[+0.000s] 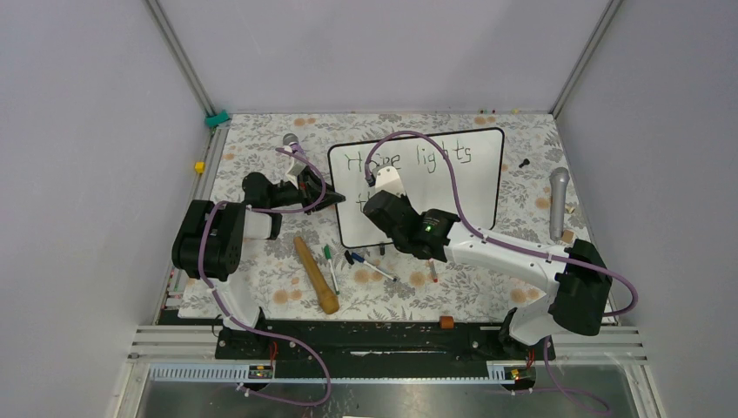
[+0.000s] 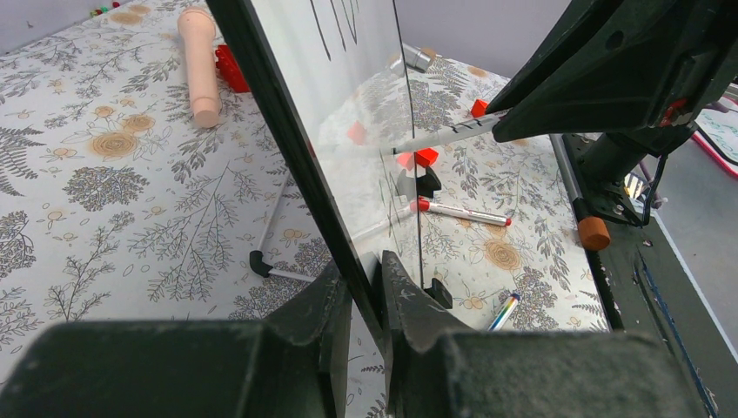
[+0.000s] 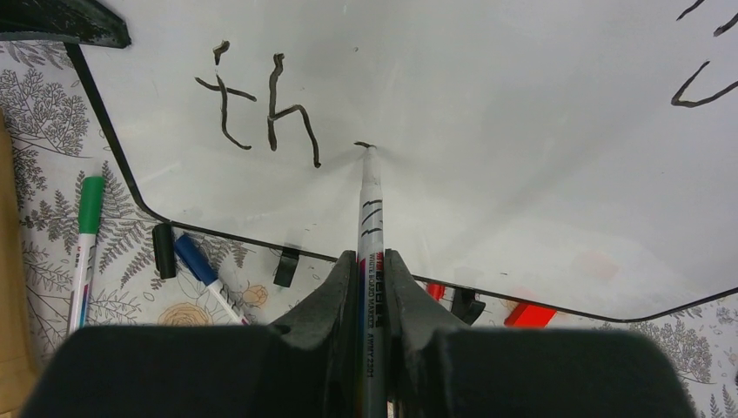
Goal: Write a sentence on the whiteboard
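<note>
The whiteboard stands propped on the floral table, and in the left wrist view the whiteboard rises edge-on. My left gripper is shut on its thin black frame at the board's left edge. The sentence reads "Hope lights" on the top line, and "th" begins the second line. My right gripper is shut on a white marker. The marker's tip touches the board just right of the "h", beside a short fresh stroke. From above, the right gripper covers that spot.
A green marker and a blue marker lie below the board's front edge, and a red-capped marker lies nearby. A wooden stick lies front left. Microphones lie at the right and back left.
</note>
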Robot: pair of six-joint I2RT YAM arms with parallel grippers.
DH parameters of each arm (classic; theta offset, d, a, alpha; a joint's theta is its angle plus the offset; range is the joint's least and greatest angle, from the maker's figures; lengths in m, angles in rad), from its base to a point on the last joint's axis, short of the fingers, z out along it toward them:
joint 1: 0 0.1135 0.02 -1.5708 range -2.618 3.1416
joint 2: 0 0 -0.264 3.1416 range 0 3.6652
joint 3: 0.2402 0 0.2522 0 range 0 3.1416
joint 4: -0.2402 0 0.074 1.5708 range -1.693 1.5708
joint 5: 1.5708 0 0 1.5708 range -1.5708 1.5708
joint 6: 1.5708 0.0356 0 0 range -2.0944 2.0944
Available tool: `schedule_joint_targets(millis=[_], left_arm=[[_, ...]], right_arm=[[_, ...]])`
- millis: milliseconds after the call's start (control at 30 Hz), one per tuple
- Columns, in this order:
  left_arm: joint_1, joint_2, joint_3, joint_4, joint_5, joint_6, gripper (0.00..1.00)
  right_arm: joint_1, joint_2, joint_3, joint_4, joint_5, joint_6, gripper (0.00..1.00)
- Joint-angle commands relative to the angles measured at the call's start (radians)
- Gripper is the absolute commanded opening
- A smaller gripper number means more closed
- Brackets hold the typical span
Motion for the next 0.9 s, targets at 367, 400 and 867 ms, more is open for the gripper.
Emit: schedule_joint_targets(millis=[367, 400, 867], left_arm=[[0.002, -0.016, -0.008, 0.089, 0.021, 0.143, 0.0], [0.003, -0.016, -0.008, 0.09, 0.02, 0.143, 0.0], [0.002, -0.016, -0.007, 0.088, 0.022, 0.142, 0.0]], right_arm=[[-0.023, 0.003, 0.098, 0.002, 0.041, -0.027, 0.0], [-0.023, 0.006, 0.1, 0.001, 0.036, -0.028, 0.0], [-0.023, 0.015, 0.075, 0.005, -0.056, -0.005, 0.0]])
